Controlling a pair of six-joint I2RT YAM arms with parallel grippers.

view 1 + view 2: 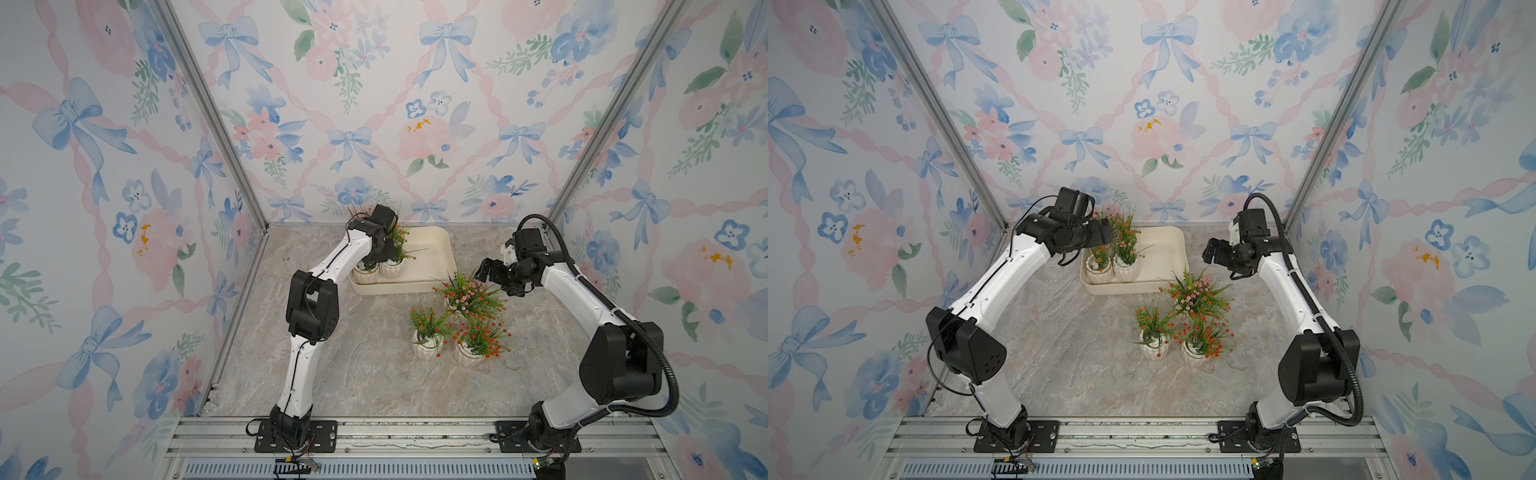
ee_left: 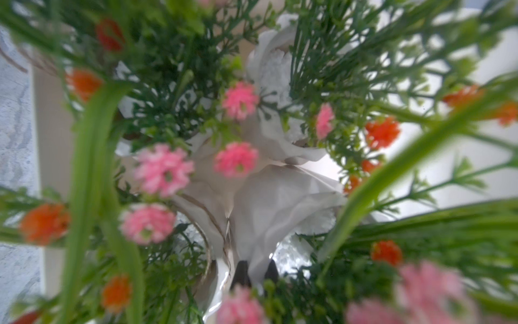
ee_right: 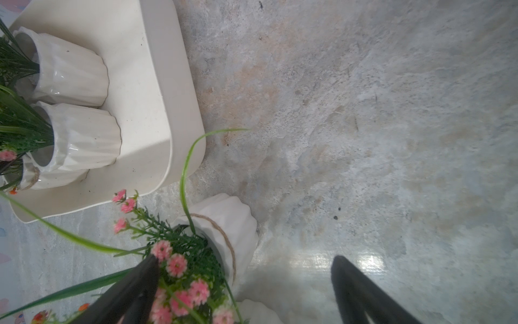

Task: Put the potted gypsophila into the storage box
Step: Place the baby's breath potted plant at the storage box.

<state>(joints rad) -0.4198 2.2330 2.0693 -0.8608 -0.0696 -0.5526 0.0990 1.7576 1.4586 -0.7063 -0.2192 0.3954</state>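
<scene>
Nearest the rail, a white ribbed pot of green sprigs and orange blossoms and a like pot with redder blossoms are standing side by side on the grey marbled tabletop, well clear of both arms. Just beyond them, a white ribbed twine-tied pot with pink blossoms is standing upright, its long axis vertical, near the closest corner of the shallow cream plastic storage box.

The right gripper is hovering over this pot, its black fingers spread wide and holding nothing. In the right wrist view the pot is lying between the fingers and slightly ahead of them, with one finger crossing over the blossoms. The right arm is plainly the nearer one, so this pot looks like its next pick. That pick is likely calling for a descent through loose sprigs that could snag. Another pot's edge is showing just beneath the wrist, crowding that side.

Farther back, four pots are sitting in the box, bunched toward the left arm's end. The left gripper is buried among their sprigs, fingers pinched narrow on the wall of a gripped pot; whether that pot is resting or lifted cannot be told. The box floor toward the right arm and the back wall is lying bare, offering room beyond a low rim.
</scene>
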